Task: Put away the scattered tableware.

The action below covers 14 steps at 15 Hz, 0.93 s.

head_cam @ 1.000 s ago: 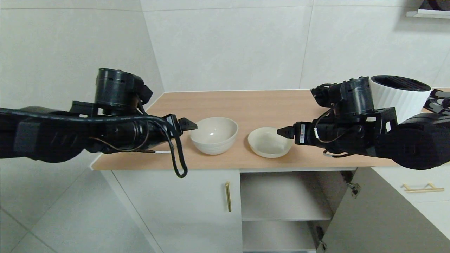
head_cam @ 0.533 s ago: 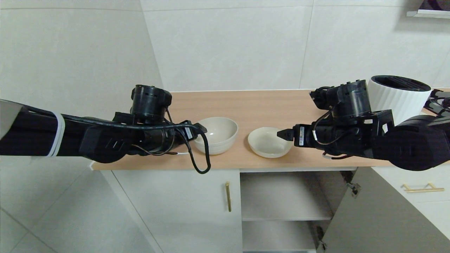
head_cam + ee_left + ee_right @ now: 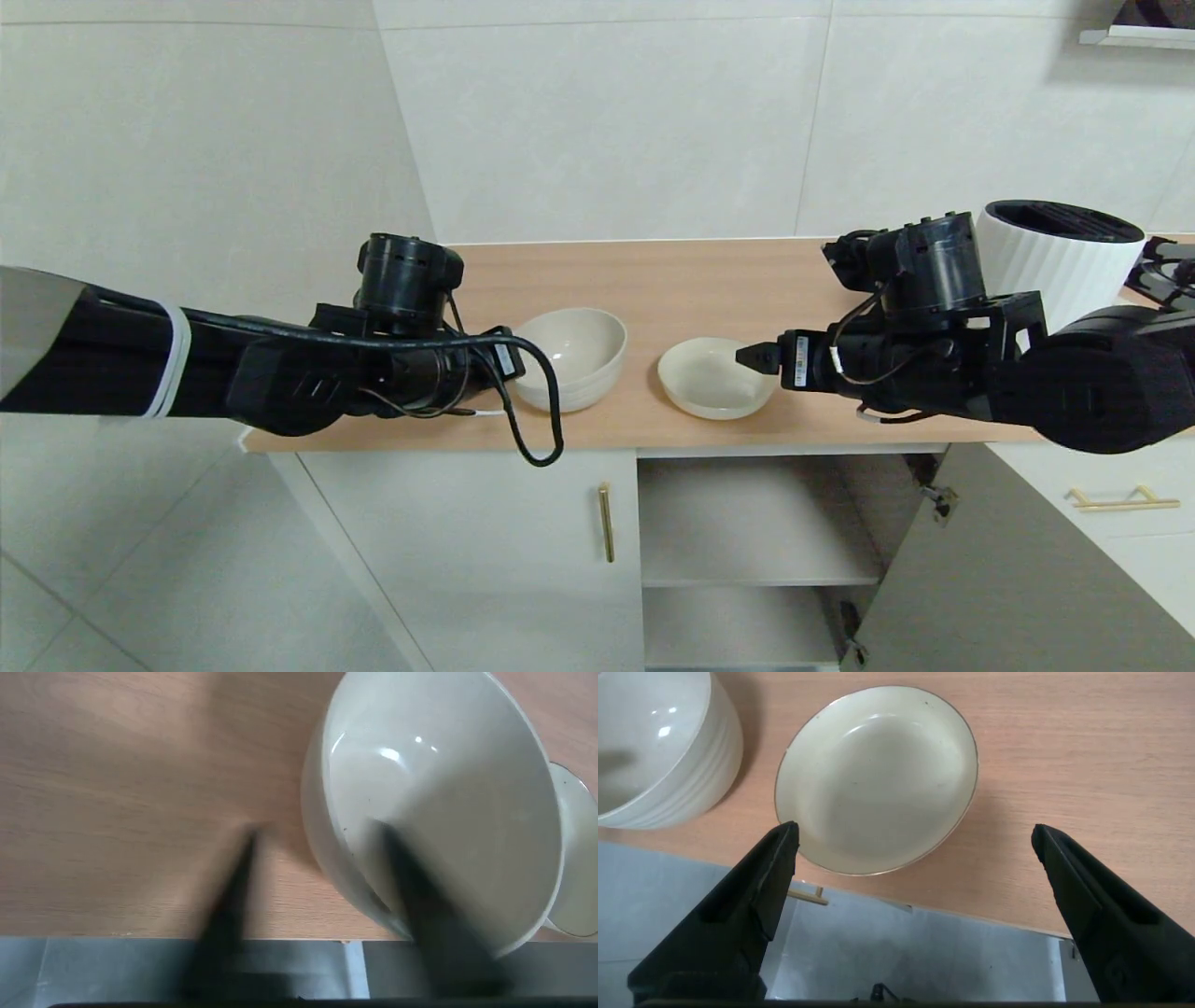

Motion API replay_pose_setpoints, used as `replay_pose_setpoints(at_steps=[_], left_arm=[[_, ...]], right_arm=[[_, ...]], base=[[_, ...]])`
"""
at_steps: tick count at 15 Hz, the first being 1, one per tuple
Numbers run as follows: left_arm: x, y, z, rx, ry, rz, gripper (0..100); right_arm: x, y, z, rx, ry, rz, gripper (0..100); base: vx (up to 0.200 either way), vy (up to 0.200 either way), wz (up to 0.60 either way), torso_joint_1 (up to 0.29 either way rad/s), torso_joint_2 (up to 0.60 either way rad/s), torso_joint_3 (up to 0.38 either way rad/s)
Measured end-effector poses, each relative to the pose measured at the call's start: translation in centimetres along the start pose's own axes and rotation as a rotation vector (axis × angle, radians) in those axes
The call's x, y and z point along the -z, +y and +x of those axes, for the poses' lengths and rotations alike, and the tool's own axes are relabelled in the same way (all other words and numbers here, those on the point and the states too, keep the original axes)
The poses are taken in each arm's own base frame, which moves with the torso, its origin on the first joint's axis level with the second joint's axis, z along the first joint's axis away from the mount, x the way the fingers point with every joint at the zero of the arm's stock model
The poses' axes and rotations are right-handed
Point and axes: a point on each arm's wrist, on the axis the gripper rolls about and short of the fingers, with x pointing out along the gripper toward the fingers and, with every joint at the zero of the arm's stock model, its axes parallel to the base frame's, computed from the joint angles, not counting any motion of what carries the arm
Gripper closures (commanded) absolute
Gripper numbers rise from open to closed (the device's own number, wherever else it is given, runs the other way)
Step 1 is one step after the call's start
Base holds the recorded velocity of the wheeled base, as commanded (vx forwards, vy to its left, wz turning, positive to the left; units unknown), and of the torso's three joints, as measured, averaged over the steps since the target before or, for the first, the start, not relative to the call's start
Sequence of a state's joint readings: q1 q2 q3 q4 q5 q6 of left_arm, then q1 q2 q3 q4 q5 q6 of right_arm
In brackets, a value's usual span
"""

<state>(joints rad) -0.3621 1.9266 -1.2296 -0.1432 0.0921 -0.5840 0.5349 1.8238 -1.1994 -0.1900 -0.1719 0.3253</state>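
— What is the left tool doing?

— The left tool (image 3: 313, 833) is closing. Its two dark fingers (image 3: 416, 896) straddle the left wall of a deep cream bowl (image 3: 579, 350), one inside the bowl and the other outside, over the wood. The fingers look blurred, so I cannot tell whether either one touches the wall.

— And the right tool?

— The right tool (image 3: 913, 829) is spread wide. It hangs low over the right side of a shallow cream dish (image 3: 705, 383). From its own wrist camera, the dish shows between the two fingers.

— Where do the bowl and the dish sit?

— Both rest upright on a light wooden surface (image 3: 691, 275), near its front edge. They are side by side but apart, the bowl on the left and the dish on the right.

— What else is around them?

— A white ribbed container (image 3: 1064, 252) stands at the far right of the surface. Under the surface is a white cabinet. Its left door (image 3: 467, 541) is closed and carries a slim brass handle (image 3: 605, 523). Its right door (image 3: 980, 579) hangs open, showing a shelf (image 3: 747, 560) inside. A white tiled wall (image 3: 597, 121) rises behind the surface.
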Motion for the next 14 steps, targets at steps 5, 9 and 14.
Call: replay_pose_setpoints(at_steps=[5, 9, 14], left_arm=[[-0.3, -0.1, -0.5, 0.008, -0.009, -0.001, 100], [-0.5, -0.2, -1.3, 0.018, -0.019, -0.001, 100], [-0.7, -0.3, -1.8, 0.024, -0.027, -0.002, 100]], right_arm=[[0.0, 0.0, 0.1, 0.002, -0.002, 0.000, 0], [0.0, 0.0, 1.5, 0.113, -0.030, -0.001, 0], [1.0, 0.3, 5.0, 0.224, -0.030, -0.013, 0]], base=[[0.000, 0.000, 0.00, 0.000, 0.00, 0.000], [0.000, 0.000, 0.00, 0.000, 0.00, 0.000], [0.000, 0.000, 0.00, 0.000, 0.00, 0.000]])
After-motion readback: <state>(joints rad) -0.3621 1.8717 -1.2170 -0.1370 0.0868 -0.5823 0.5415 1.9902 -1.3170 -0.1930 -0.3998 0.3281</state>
